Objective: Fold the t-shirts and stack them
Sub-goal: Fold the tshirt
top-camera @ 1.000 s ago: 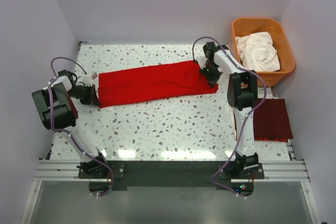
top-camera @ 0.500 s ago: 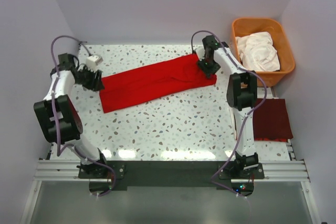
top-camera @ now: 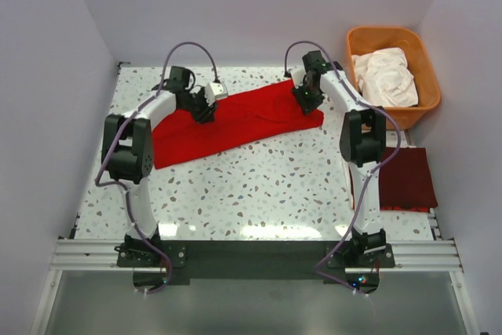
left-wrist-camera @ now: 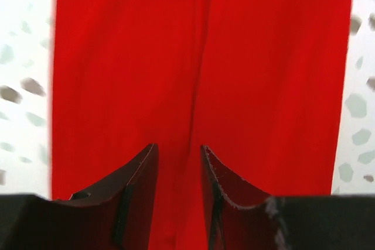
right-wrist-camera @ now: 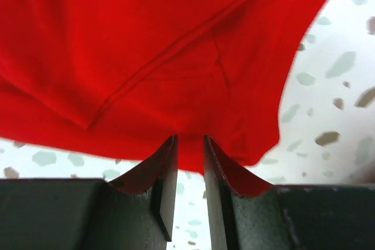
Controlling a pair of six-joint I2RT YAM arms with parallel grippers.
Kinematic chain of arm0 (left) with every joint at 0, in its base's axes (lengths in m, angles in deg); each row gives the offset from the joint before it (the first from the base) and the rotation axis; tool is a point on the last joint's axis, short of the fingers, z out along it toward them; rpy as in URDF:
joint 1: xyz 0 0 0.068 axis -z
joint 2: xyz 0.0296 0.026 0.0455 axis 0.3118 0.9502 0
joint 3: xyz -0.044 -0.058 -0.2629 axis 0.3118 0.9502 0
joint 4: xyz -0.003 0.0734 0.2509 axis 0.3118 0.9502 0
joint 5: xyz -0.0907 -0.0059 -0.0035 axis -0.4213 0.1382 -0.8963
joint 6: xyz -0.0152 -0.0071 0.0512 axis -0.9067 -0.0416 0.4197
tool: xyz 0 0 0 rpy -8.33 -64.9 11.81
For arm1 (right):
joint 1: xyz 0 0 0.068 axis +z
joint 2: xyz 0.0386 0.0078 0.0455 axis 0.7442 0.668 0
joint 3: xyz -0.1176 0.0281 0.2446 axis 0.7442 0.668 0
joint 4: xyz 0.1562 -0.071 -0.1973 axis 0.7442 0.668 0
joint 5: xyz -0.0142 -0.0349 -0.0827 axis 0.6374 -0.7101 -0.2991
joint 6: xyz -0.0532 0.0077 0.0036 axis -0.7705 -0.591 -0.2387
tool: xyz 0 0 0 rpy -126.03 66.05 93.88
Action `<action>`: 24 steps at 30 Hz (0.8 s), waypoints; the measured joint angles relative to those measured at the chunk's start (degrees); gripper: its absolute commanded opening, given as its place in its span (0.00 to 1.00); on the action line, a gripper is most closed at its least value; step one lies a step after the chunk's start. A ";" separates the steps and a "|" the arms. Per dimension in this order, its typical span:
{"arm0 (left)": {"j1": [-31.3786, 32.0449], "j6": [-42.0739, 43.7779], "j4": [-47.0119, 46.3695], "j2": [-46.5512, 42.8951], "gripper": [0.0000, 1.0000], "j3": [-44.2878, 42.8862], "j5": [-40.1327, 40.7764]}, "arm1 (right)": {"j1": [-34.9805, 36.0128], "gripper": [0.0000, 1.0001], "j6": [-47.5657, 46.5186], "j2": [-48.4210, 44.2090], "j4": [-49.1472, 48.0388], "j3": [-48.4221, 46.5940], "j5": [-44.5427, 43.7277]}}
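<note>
A bright red t-shirt [top-camera: 251,119], folded into a long band, lies slanted across the far part of the table. My left gripper [top-camera: 202,109] is over the band's left part. In the left wrist view the left gripper [left-wrist-camera: 179,147] has its jaws part open above the red cloth [left-wrist-camera: 263,68]. My right gripper [top-camera: 306,100] is at the band's right end. In the right wrist view the right gripper [right-wrist-camera: 190,139] is slightly open above the shirt's edge [right-wrist-camera: 146,57]. A folded dark red t-shirt [top-camera: 408,178] lies at the table's right edge.
An orange basket [top-camera: 357,41] with white clothes [top-camera: 384,76] stands at the back right. The speckled table [top-camera: 259,186] lies below the shirt. Walls close in at the left, back and right.
My left gripper has swung from the far left edge up and right over the band's left part. The band now lies slanted. My right gripper moved slightly back.
</note>
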 measured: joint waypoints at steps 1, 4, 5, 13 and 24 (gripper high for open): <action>0.04 0.55 0.11 0.81 0.39 1.16 1.03 | 0.00 0.27 -0.02 0.98 -0.20 0.07 -0.04; 0.07 2.21 0.81 1.31 0.35 4.96 3.54 | 0.00 0.25 -0.22 2.82 -1.09 1.86 -0.22; 0.07 2.97 0.85 1.31 0.34 6.47 4.31 | 0.02 0.25 -0.39 2.80 -1.64 2.64 -0.28; 0.55 10.43 -1.62 -7.72 0.31 20.68 6.51 | 0.28 0.24 -1.14 -4.37 -6.27 15.37 0.17; -1.64 19.58 10.19 -20.70 0.43 29.94 4.00 | 0.04 0.32 -2.12 -18.69 4.98 32.37 13.60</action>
